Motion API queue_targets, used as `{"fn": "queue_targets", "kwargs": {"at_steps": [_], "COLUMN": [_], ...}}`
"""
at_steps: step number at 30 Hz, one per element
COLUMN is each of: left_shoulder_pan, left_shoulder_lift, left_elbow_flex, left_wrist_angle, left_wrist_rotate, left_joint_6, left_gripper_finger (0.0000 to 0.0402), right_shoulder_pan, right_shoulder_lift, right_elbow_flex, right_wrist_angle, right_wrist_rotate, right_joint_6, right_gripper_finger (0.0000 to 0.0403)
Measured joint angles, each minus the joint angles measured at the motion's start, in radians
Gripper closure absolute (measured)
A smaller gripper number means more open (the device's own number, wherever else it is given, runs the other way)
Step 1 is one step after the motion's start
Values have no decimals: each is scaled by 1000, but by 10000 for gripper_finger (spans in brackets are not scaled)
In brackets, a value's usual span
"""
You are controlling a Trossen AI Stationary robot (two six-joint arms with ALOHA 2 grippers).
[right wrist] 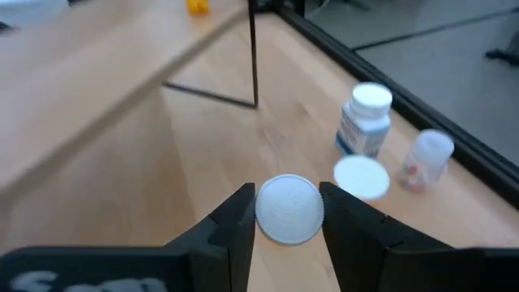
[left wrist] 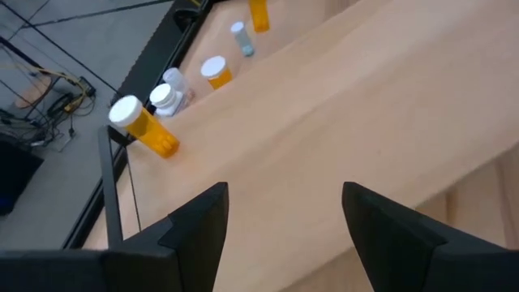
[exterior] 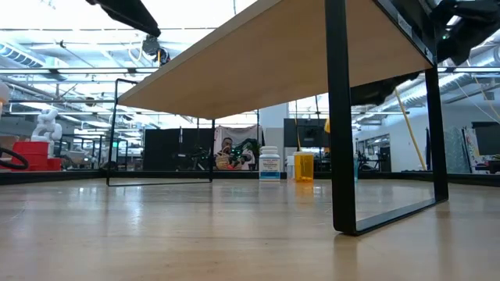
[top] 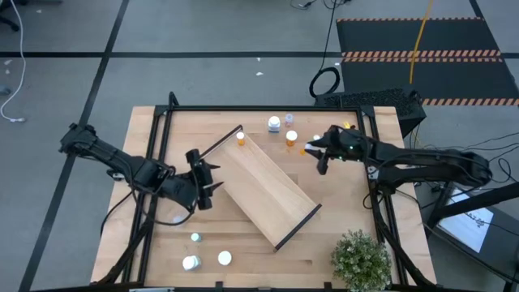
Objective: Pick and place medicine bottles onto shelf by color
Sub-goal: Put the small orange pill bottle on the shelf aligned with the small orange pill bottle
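The shelf (top: 263,186) lies slantwise across the middle of the table, its dark end walls at the far left and the near right. An orange bottle (top: 241,138) stands at its far end wall. My left gripper (top: 212,174) hovers open at the shelf's left long edge, and the bare board (left wrist: 340,122) lies before its fingers. My right gripper (top: 312,150) is off the shelf's far right side, shut on a white-capped bottle (right wrist: 289,208). Close by, on the far part of the table, stand an orange bottle (top: 292,138), a blue-labelled one (top: 274,123) and a clear one (top: 289,119). My right gripper pinches the bottle's white cap (right wrist: 261,212) between its two fingers, one on each side of the cap's rim. The cap's flat top faces the wrist camera. The bottle is clear of the table.
Three more white-capped bottles (top: 195,238), (top: 190,262), (top: 225,258) stand near the table's front left. A potted plant (top: 361,258) sits at the front right corner. A black frame (top: 268,109) runs along the table's far edge.
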Motion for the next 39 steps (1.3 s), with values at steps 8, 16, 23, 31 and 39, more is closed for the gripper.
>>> {"fn": "queue_targets", "kwargs": {"at_steps": [8, 16, 23, 31, 39], "left_shoulder_pan": [50, 87, 95, 97, 124], "left_shoulder_lift": [0, 0, 0, 0, 9], "left_elbow_flex": [0, 0, 0, 0, 1], "left_wrist_angle": [127, 206, 213, 271, 349], "left_wrist_rotate": [49, 64, 63, 57, 59], "left_joint_6": [112, 166, 161, 153, 165], "left_gripper_finger": [158, 158, 158, 158, 158], "right_shoulder_pan": [45, 121, 194, 268, 326], "right_shoulder_lift": [-99, -128, -124, -77, 94], "right_elbow_flex": [20, 96, 136, 149, 206], "right_wrist_angle": [-12, -50, -33, 124, 264], "right_wrist_rotate": [19, 53, 103, 103, 103], "right_joint_6": [2, 2, -6, 11, 32], "right_gripper_finger": [280, 280, 280, 280, 280]}}
